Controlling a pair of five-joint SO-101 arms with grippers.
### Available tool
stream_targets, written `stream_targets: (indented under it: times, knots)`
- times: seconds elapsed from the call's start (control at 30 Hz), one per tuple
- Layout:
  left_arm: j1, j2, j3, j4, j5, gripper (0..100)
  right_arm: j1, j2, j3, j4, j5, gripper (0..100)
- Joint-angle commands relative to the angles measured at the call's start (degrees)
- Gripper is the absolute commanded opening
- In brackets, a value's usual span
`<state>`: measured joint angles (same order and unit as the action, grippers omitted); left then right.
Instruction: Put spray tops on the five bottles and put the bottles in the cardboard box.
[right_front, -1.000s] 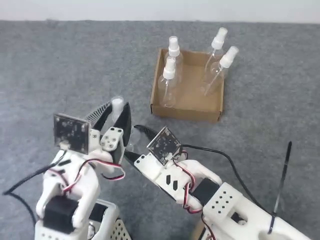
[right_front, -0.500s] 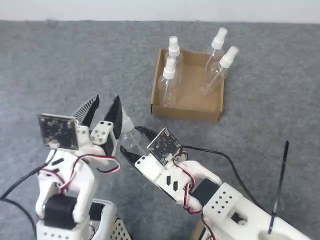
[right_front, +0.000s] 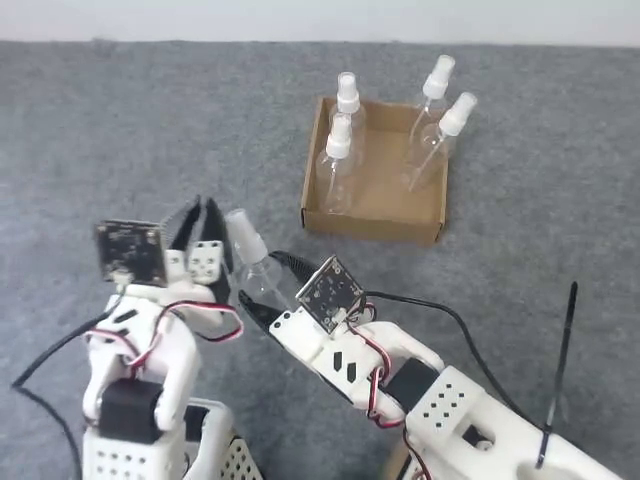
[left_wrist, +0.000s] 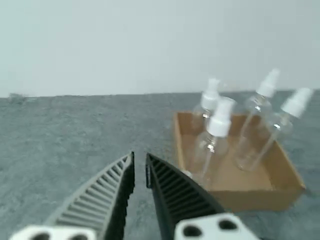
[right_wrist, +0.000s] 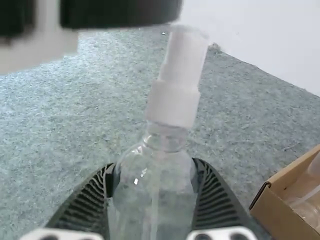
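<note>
Four bottles (right_front: 337, 172) in box (right_front: 372, 229), fifth bottle (right_front: 262, 277) outside

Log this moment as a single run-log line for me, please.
right pincer: shut on clear plastic bottle with white spray top | left pincer: shut, empty, beside it | brown cardboard box: four topped bottles inside

A grey, carpet-like table surface (right_front: 120, 130) carries everything. One cardboard box (right_front: 372, 222) sits directly on it, flat on its base with the open side up. The box lies ahead of the left gripper (left_wrist: 140, 159), to the right of its jaws and well apart from them. It also lies beyond the right gripper (right_wrist: 152, 172), clear of those jaws.
</note>
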<state>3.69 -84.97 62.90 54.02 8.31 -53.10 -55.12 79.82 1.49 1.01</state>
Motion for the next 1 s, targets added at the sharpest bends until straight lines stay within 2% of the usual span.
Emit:
stream_targets:
  times: [0.0,0.97]
  knots:
    - [3.9,-0.4,0.4,-0.7,-2.5,3,1.0,-2.1,-0.7,-1.4,-0.6,0.6]
    - [4.1,-0.7,2.4,-1.1,-2.4,3,1.0,-2.5,0.2,-1.3,-0.6,0.6]
